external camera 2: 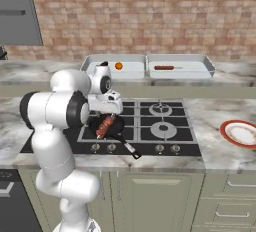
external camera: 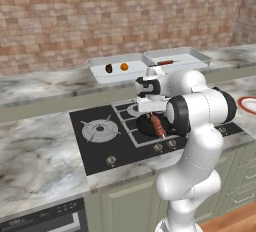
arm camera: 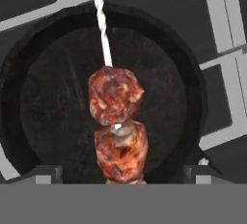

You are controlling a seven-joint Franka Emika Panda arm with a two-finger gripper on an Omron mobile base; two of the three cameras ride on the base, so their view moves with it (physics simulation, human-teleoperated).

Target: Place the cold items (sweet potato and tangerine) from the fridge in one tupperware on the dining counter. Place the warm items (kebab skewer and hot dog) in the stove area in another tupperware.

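The kebab skewer (arm camera: 116, 121), reddish-brown meat chunks on a white stick, lies in a round black pan (arm camera: 43, 97) on the stove (external camera: 95, 148). My gripper (arm camera: 123, 174) hangs open just above it, with one fingertip (arm camera: 46, 173) on each side of the meat and not touching it. Two tupperwares sit side by side on the dining counter (external camera: 50, 83) behind the stove. The left tupperware (external camera: 100, 73) holds the sweet potato (external camera: 108, 68) and the tangerine (external camera: 124, 66). In the right tupperware (external camera: 200, 56) lies a long reddish-brown piece (external camera 2: 164, 67); I cannot tell whether it is the hot dog. The fridge is out of view.
The pan's handle (external camera 2: 129, 148) points toward the stove's front edge. A round white plate with an orange rim (external camera 2: 241, 133) sits on the counter right of the stove. A brick wall runs behind the dining counter. My white arm covers part of the pan in both base views.
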